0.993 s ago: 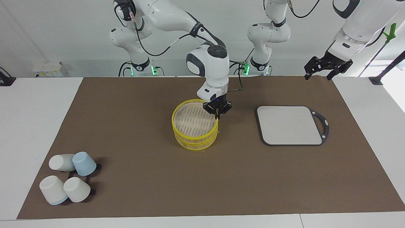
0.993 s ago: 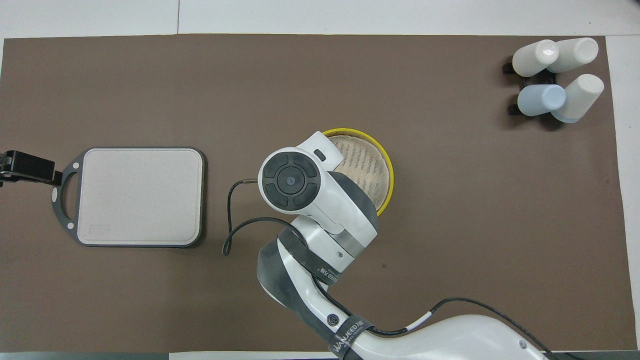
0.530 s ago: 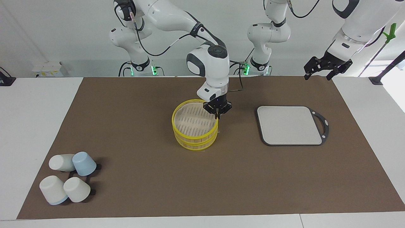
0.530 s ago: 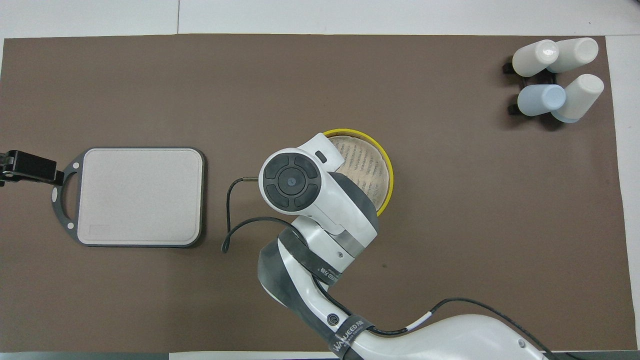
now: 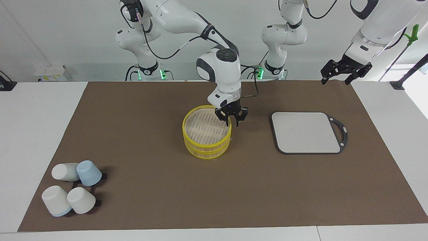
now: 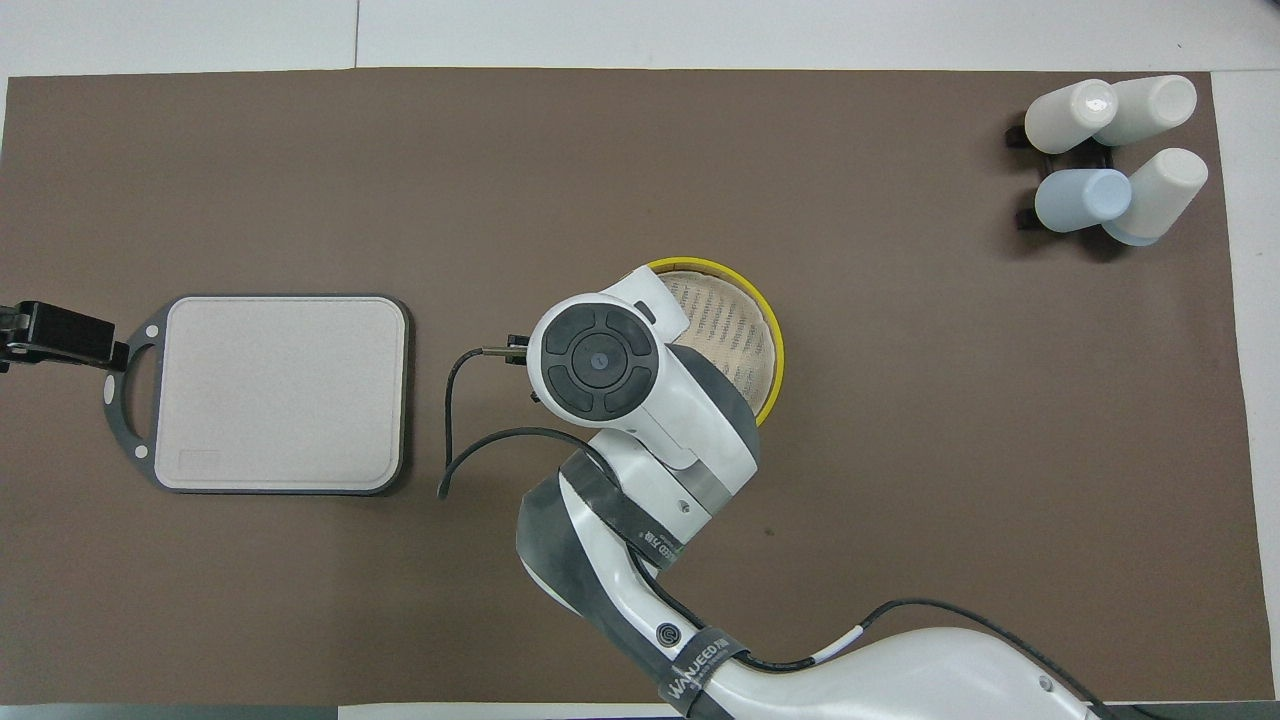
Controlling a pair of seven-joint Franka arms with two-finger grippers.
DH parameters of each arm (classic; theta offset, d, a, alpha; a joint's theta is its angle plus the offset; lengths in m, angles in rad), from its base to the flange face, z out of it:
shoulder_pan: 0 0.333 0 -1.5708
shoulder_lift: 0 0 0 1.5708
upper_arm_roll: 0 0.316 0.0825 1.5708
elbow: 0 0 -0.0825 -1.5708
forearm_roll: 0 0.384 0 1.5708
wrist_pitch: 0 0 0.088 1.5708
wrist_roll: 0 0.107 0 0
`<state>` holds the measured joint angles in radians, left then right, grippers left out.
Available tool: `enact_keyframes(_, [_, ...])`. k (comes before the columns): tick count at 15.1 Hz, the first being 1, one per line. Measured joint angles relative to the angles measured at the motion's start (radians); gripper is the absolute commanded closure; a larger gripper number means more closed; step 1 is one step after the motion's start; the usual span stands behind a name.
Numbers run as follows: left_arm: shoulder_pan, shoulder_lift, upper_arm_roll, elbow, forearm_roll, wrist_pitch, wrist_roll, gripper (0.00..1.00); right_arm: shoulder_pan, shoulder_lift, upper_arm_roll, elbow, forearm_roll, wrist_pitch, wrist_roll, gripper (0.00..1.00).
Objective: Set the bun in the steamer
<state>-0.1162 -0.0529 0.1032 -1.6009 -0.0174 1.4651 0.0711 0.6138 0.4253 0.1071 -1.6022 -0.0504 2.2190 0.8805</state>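
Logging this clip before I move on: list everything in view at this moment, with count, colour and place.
Steamer: one two-tier stack, yellow rims, beige slatted floor, mid-mat; no bun visible.
Board: one, grey with dark handled frame, toward the left arm's end.
Cups: four, three white and one blue, on the corner of the mat toward the right arm's end.
Mat: one, brown, covering the table.
Right gripper: open over the steamer's rim.
Left gripper: open, raised, waiting over the mat's edge.
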Motion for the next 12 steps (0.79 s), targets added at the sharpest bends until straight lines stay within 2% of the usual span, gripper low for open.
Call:
enact_keyframes(3, [0.000,0.000,0.000,0.000,0.001,0.000,0.000,0.00,-0.005,-0.015,-0.004,0.017,0.000,-0.052,0.000,0.00])
enact_keyframes(6, [0.000,0.000,0.000,0.000,0.002,0.000,0.000,0.00,-0.060,-0.104,-0.017,0.045,-0.002,-0.185,-0.030,0.00])
enact_keyframes(8, [0.000,0.000,0.000,0.000,0.004,0.000,0.000,0.00,-0.159,-0.203,-0.022,0.054,-0.001,-0.306,-0.127,0.00])
enact_keyframes(12, [0.000,0.000,0.000,0.000,0.009,0.000,0.000,0.00,-0.481,-0.376,-0.029,0.055,0.034,-0.576,-0.567,0.00])
